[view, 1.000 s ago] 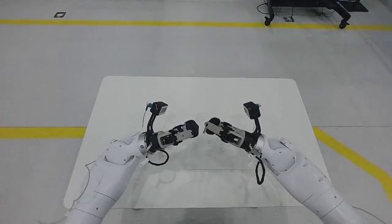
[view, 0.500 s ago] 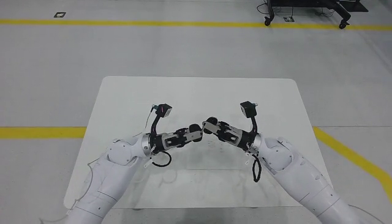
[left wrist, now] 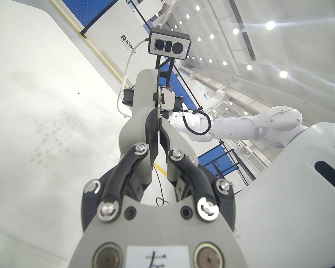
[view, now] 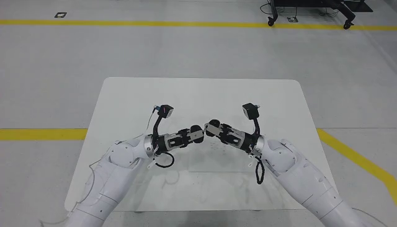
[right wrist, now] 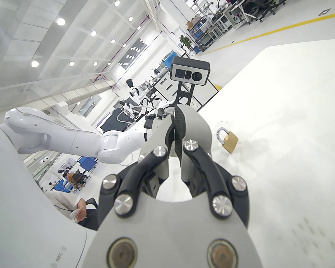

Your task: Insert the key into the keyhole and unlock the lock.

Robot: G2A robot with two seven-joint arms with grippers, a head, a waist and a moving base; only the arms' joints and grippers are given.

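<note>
Over the middle of the white table (view: 186,97) my two grippers meet tip to tip. My left gripper (view: 198,131) (left wrist: 157,112) is shut on a thin silver key (left wrist: 158,98), seen edge-on and sticking out past its fingertips. My right gripper (view: 211,127) (right wrist: 175,112) is shut, its tips right against the key's far end; whether it grips the key I cannot tell. A brass padlock (right wrist: 228,140) with a silver shackle lies on the table just beside and below the right gripper, held by neither gripper.
The table has bare room on all sides of the arms, its far edge (view: 205,79) well beyond them. Yellow floor lines (view: 124,23) run past it. A black wheeled stand (view: 310,4) is far off at the back right.
The two grippers have moved toward each other: a second ago a small gap lay between their tips, now they touch. The left wrist has shifted right.
</note>
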